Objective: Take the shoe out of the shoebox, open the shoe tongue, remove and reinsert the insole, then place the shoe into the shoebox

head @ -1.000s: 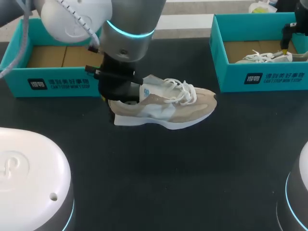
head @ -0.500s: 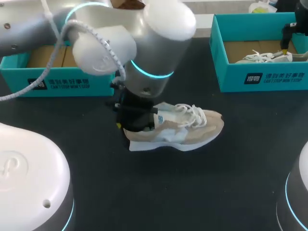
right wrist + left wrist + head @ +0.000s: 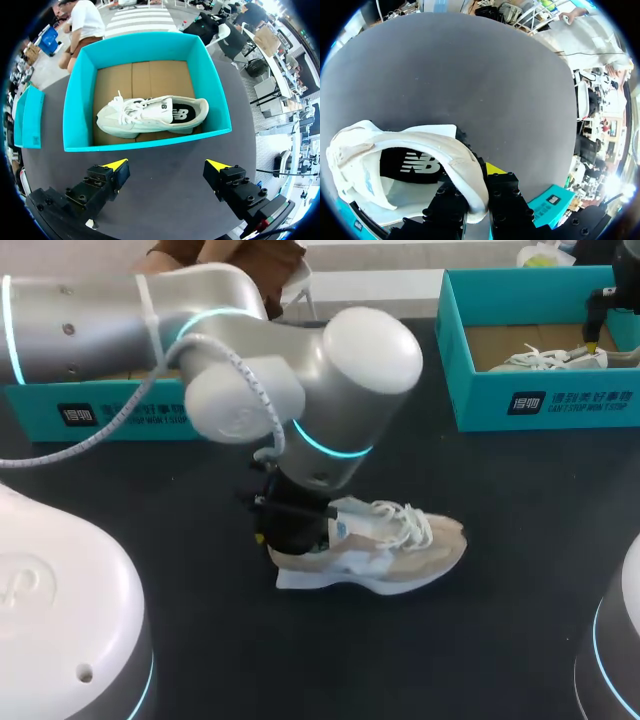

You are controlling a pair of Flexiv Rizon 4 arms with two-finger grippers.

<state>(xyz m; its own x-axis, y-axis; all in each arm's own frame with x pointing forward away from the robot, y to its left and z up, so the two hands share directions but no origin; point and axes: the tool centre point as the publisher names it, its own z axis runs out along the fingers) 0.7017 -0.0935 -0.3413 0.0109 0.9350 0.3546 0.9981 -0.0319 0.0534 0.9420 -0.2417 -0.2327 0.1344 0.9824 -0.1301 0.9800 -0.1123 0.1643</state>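
Note:
A beige and white shoe (image 3: 405, 548) with white laces is at the middle of the black table, toe to the right. My left gripper (image 3: 292, 530) is shut on its heel collar; in the left wrist view the collar (image 3: 470, 172) sits pinched between the fingers, and the dark insole (image 3: 410, 165) shows inside. Whether the sole rests on the table I cannot tell. My right gripper (image 3: 167, 167) hangs open over the right teal shoebox (image 3: 150, 142), which holds a second white shoe (image 3: 150, 115). In the head view that gripper (image 3: 595, 338) is at the far right.
A teal shoebox (image 3: 100, 410) stands at the back left, partly hidden by my left arm. The right shoebox (image 3: 540, 400) stands at the back right. My arm bases fill the front corners.
My left arm has carried the shoe toward the front of the table and slightly right, away from the left shoebox. The right arm has not moved.

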